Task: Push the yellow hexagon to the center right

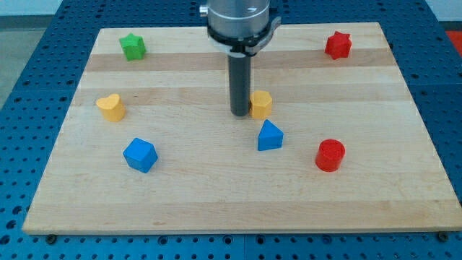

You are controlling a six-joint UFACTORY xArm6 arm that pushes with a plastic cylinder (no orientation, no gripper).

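Observation:
The yellow hexagon [261, 104] sits near the middle of the wooden board [216, 202]. My tip [239, 113] is right against the hexagon's left side, touching or nearly touching it. The dark rod rises from there to the grey arm head at the view's top. A blue triangular block [270, 136] lies just below the hexagon.
A red cylinder [330, 154] sits at lower right, a red star [338, 45] at top right, a green star [133, 47] at top left, a yellow heart [111, 107] at left, and a blue block [140, 154] at lower left.

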